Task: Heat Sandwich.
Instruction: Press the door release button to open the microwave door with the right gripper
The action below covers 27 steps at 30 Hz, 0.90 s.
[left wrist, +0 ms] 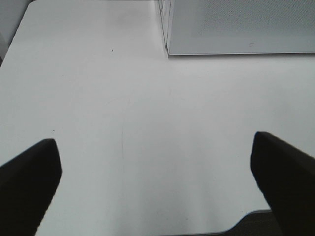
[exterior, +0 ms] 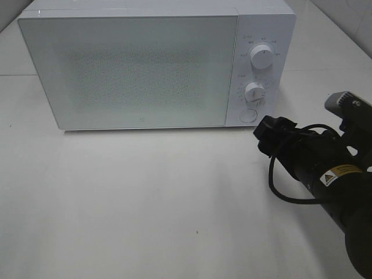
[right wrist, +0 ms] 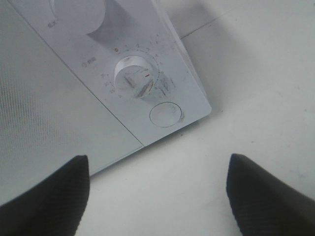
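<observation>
The sandwich is out of view. A white microwave (exterior: pixel 128 70) stands at the back of the table with its door shut. My right gripper (right wrist: pixel 157 160) is open and holds nothing; it hovers just in front of the control panel's lower corner, facing the round button (right wrist: pixel 166 114) below the lower knob (right wrist: pixel 133 76). From above, its arm (exterior: pixel 325 174) reaches in from the right, its tip close to that button (exterior: pixel 248 115). My left gripper (left wrist: pixel 153 140) is open and holds nothing, over bare table short of the microwave's left front corner (left wrist: pixel 170 49).
The panel carries an upper knob (exterior: pixel 261 58) and a lower knob (exterior: pixel 254 93). The white table (exterior: pixel 145 203) stretches in front of the microwave. A black cable (exterior: pixel 279 189) loops off the right arm. The table's near edge (left wrist: pixel 206 233) shows close under the left gripper.
</observation>
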Each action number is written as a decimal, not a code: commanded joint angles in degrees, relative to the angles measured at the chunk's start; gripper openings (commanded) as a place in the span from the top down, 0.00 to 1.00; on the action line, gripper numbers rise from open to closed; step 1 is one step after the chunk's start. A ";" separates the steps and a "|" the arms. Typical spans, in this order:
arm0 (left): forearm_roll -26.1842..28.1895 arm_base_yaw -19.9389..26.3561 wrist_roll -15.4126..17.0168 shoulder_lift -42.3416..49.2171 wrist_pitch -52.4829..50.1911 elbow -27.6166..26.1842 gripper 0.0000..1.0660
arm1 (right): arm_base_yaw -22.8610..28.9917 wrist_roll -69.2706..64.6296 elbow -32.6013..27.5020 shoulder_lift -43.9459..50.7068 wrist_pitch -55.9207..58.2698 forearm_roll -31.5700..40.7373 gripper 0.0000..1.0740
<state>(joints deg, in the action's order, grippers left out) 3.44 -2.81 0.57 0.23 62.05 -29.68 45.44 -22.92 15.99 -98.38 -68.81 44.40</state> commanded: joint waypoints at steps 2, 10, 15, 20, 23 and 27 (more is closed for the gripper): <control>0.52 0.23 0.00 0.97 -0.74 0.06 0.06 | 0.06 -19.31 0.40 0.23 -0.34 -0.23 0.30; 0.52 0.23 0.00 0.97 -0.74 0.06 0.06 | 0.06 -45.66 0.40 0.23 -0.29 -0.23 0.37; 0.52 0.23 0.00 0.97 -0.74 0.06 0.06 | 0.06 -54.66 0.40 0.23 -0.17 -0.40 0.51; 0.52 0.23 0.00 0.97 -0.74 0.06 0.06 | 0.06 -56.09 0.40 0.23 -0.11 -0.40 0.71; 0.52 0.23 0.00 0.97 -0.74 0.06 0.06 | 0.06 -56.09 0.40 0.23 0.52 -0.40 0.96; 0.52 0.23 0.00 0.97 -0.74 0.06 0.06 | 0.06 -56.15 0.40 0.23 2.46 -0.40 1.00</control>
<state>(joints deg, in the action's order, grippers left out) 3.44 -2.81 0.57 0.23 62.05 -29.68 45.44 -78.61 15.99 -98.38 -67.21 44.35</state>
